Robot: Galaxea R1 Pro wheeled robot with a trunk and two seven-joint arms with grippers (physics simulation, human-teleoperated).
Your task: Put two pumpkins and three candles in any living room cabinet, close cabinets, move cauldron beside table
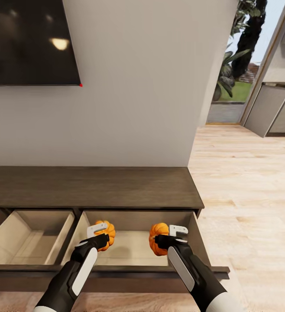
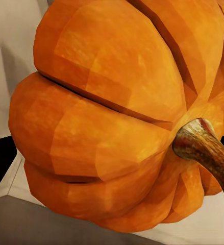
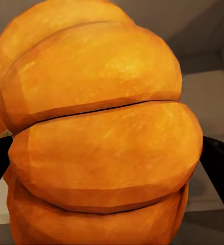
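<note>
Both pincers gripped pumpkins over the cabinet's (image 1: pixel 95 186) open right drawer (image 1: pixel 134 249): the left pincer (image 1: pixel 100 234) held one pumpkin (image 1: pixel 107 233), the right pincer (image 1: pixel 168 237) the other pumpkin (image 1: pixel 158 236), apart. Beside it, a second drawer (image 1: pixel 30 238) stood open.

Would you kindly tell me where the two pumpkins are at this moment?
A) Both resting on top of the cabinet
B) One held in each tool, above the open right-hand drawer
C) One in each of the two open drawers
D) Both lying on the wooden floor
B: the left tool holds one pumpkin and the right tool the other pumpkin, both over the cabinet's open right-hand drawer.
</note>
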